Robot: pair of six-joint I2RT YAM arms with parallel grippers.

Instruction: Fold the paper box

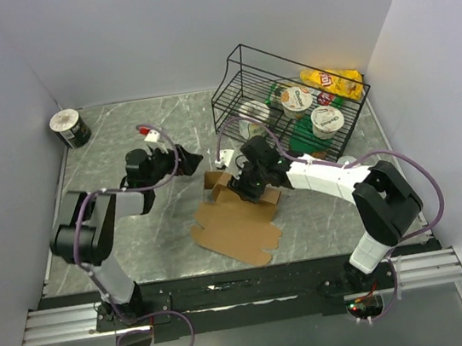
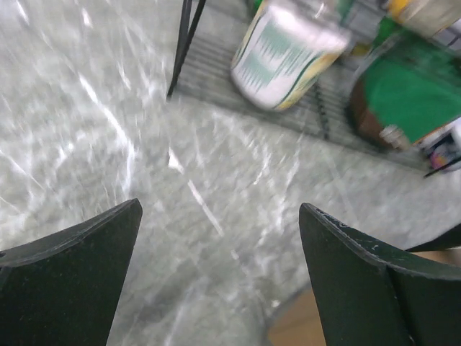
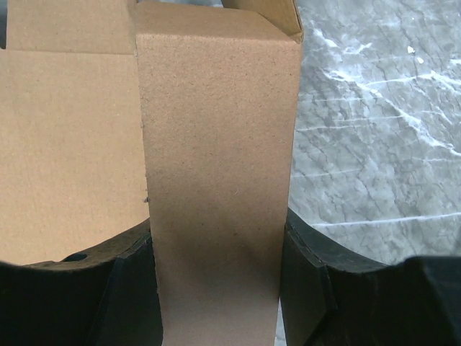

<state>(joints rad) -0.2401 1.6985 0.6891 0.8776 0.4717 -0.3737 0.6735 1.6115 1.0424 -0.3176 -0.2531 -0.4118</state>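
The paper box [image 1: 236, 224] is plain brown cardboard, half formed, lying mid-table with a flat flap toward the near edge and raised walls at its far end. My right gripper [image 1: 245, 182] is shut on a folded side wall of the paper box [image 3: 216, 180]; its fingers [image 3: 306, 288] press both sides of that wall. My left gripper [image 1: 185, 162] is open and empty, just left of the box's far corner, above the marble. A brown corner of the box [image 2: 299, 328] shows between its fingers [image 2: 374, 281] in the left wrist view.
A black wire basket [image 1: 291, 109] at the back right holds cups and snack packs; it also shows in the left wrist view [image 2: 302, 108]. A dark can [image 1: 70, 128] stands at the back left corner. White walls enclose the table.
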